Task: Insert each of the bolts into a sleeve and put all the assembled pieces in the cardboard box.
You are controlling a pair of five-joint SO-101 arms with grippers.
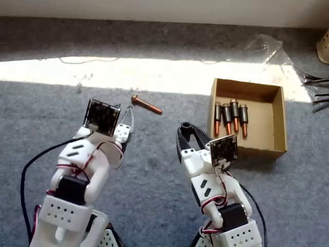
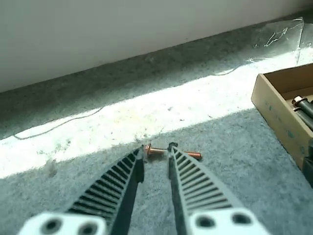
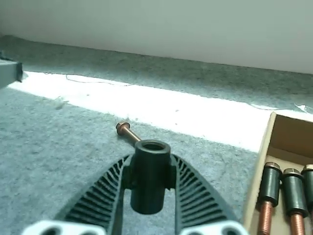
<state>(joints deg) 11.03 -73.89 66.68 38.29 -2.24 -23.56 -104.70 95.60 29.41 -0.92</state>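
Last loose bolt point(image 1: 146, 105) lies flat on the grey carpet point(image 1: 154, 170), out toward the sunlit far edge. Its long axis runs roughly crosswise, head on the side away from the cardboard box point(image 1: 280, 121), shank pointing toward the box. Left tool point(image 1: 127, 116) is the nearer one: the bolt sits just beyond its tips, lying across the gap as its wrist view shows. Left tool's jaws are slightly apart, holding nothing and not touching the bolt. Right tool point(image 1: 186, 131) sits beside the box's near-left corner, clamped on a black sleeve point(image 3: 150, 181) with the open bore facing up. Four assembled pieces point(image 1: 230, 117) are already in the box. Likely next step: left tool closes on the bolt shank.
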